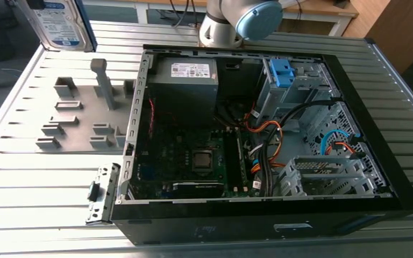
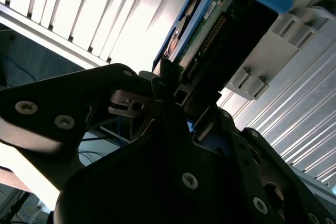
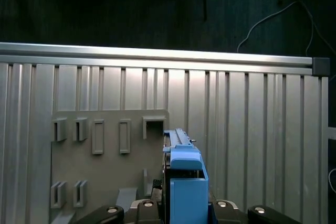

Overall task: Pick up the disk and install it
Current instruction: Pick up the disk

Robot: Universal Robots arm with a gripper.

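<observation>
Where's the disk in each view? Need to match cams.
Exterior view: disk upright at the exterior view's upper left corner, label facing the camera.
Second wrist view: disk edge-on, connector showing.
First wrist view: disk edge-on, blue carrier at the grey slotted plate's edge.
Shared landmark: ribbed metal table.

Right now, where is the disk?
The disk stands upright at the exterior view's upper left, held in the claw over the edge of the grey slotted plate, outside the computer case.

Blue-framed disk [image 3: 185, 182], grey ribbed table [image 3: 262, 129]
</observation>
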